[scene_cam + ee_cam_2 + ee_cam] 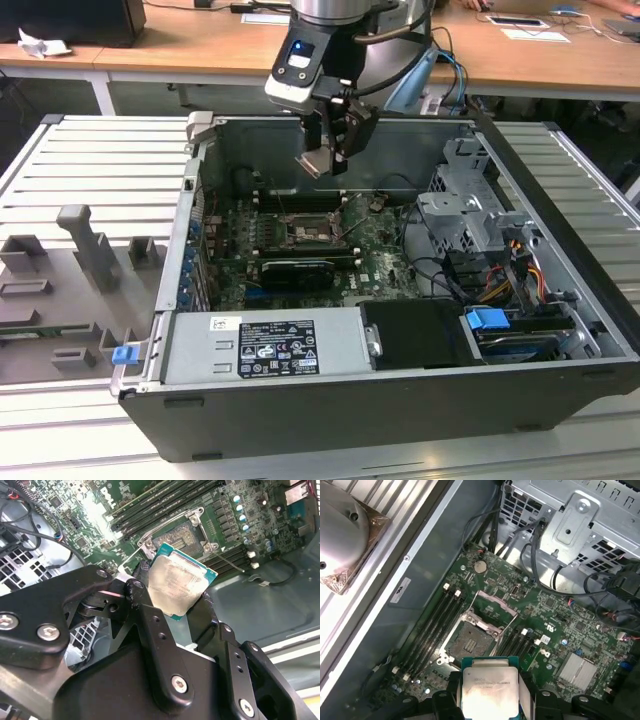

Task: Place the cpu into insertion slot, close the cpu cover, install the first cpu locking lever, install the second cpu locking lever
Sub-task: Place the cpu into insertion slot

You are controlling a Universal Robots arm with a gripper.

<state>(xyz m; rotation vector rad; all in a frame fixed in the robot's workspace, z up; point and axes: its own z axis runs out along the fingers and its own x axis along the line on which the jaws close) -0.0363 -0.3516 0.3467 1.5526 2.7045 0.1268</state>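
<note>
end effector (pixel 326 155) clamps cpu (pixel 489 690) above open insertion slot (pixel 469 641); cpu cover (pixel 493 606) apparently raised, memory slots (pixel 436 626) flanking, cables (pixel 536 562) nearby.

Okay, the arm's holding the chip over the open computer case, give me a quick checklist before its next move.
1. cpu gripped in the tool: ok, clamped at two opposite edges.
2. cpu clear of the motherboard: ok, hanging above it.
3. insertion slot empty: ok, nothing lies in it.
4. cpu cover lifted off the slot: ok.
5. cpu squared up with the slot: cannot tell.
</note>
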